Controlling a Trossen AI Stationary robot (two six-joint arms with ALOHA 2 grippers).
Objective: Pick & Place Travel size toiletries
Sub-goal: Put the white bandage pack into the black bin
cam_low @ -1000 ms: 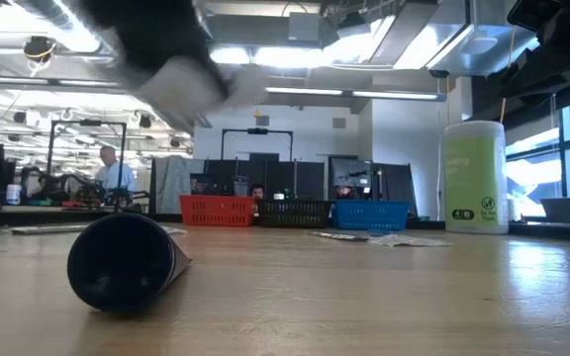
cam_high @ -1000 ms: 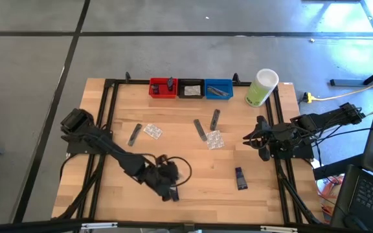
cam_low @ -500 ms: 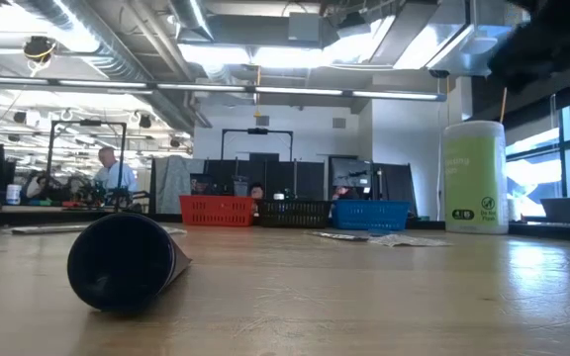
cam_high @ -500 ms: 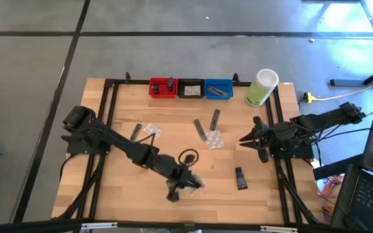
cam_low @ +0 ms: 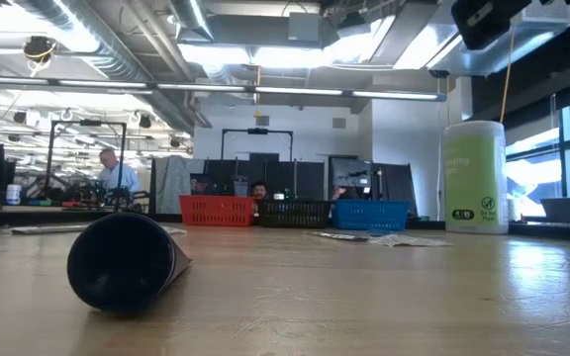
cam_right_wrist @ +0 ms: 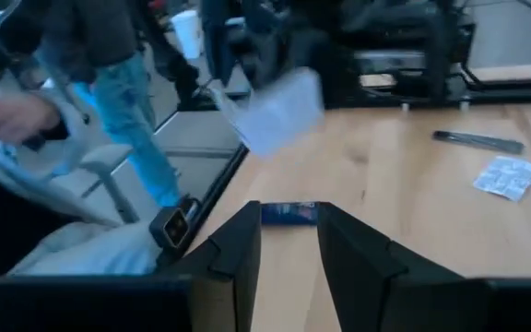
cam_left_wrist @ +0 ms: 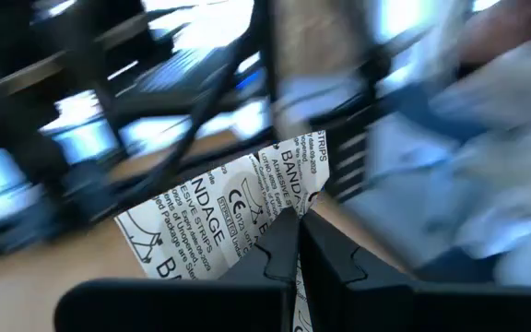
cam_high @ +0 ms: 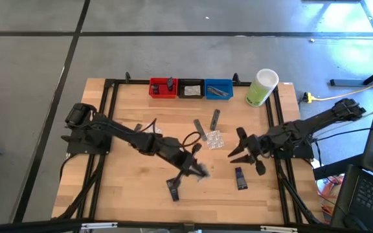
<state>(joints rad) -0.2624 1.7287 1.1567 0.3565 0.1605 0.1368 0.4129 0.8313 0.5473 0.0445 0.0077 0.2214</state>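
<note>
Landmark: red bin point(cam_high: 162, 88) at the bench's point(cam_high: 109, 188) far edge.

Left tool point(cam_high: 199, 171): a second ago it sat low near the bench's front edge, left of centre. It has since swung right and now hangs well in front of the red bin, jaws pinched on a white bandage-strip packet point(cam_left_wrist: 233, 203). So one toiletry is lifted and in transit; placing not yet done.

Right tool point(cam_high: 248, 155): has moved in from the bench's right edge toward centre, fingers partly apart, nothing between them. A dark navy mini tube point(cam_high: 240, 178) lies just beneath and in front of it, but this tool's target is probably the packet in the left tool.

View differences: only the left wrist view shows the packet's printed text. The low view shows a dark tube point(cam_low: 127, 262) close up, but neither tool. The right wrist view shows a blister packet point(cam_right_wrist: 505, 175) and a grey sachet point(cam_right_wrist: 477, 139) beyond.
</note>
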